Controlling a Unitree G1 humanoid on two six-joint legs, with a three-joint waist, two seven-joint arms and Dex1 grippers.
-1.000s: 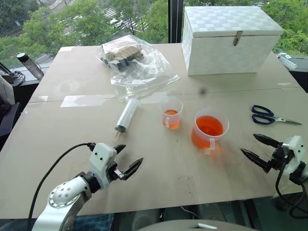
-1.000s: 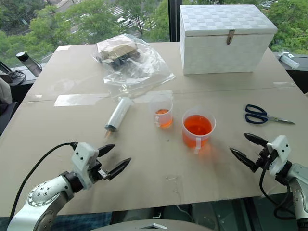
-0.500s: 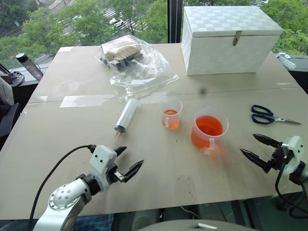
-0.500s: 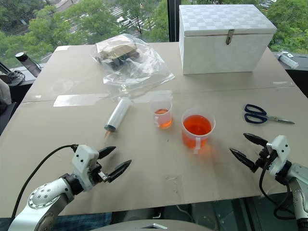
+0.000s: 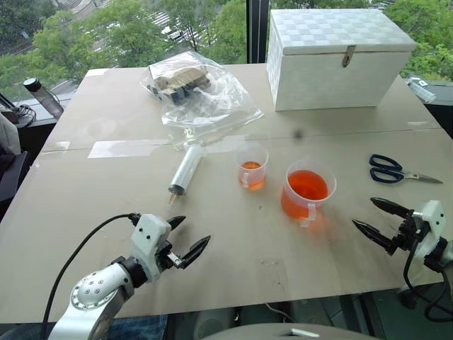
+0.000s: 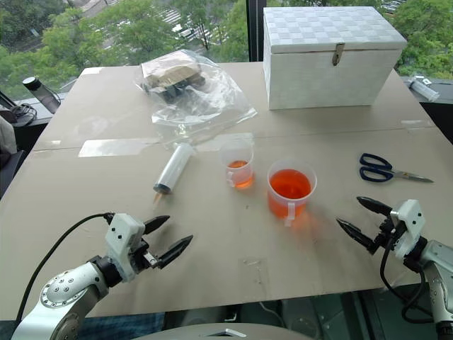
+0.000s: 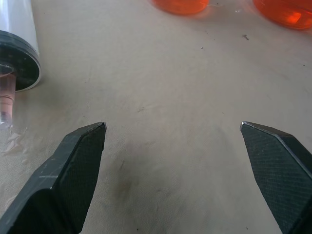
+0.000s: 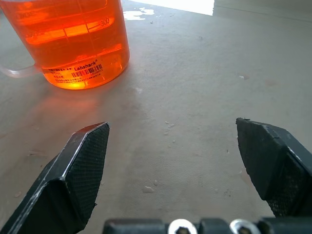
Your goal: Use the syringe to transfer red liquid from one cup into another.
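Nothing moved, syringe [image 5: 187, 168] untouched, claws open

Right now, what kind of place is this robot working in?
Probably an upper-floor lab or office test bench: a paper-covered table by a window over treetops, with two measuring cups, a syringe and scissors laid out.

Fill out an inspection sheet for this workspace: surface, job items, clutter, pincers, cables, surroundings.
Surface: tan table, a strip of clear tape along its seam.
Job items: syringe lying flat, untouched; smaller cup with a shallow orange layer; larger cup holding more red liquid, upright beside it.
Clutter: clear bag with contents, white latched box, blue-handled scissors.
Pincers: left pincer open, empty, short of the syringe tip; right pincer open, empty, to the right of the larger cup.
Cables: black cable on the left arm, another on the right.
Surroundings: windows with trees outside; dark bottle off the table's left edge.
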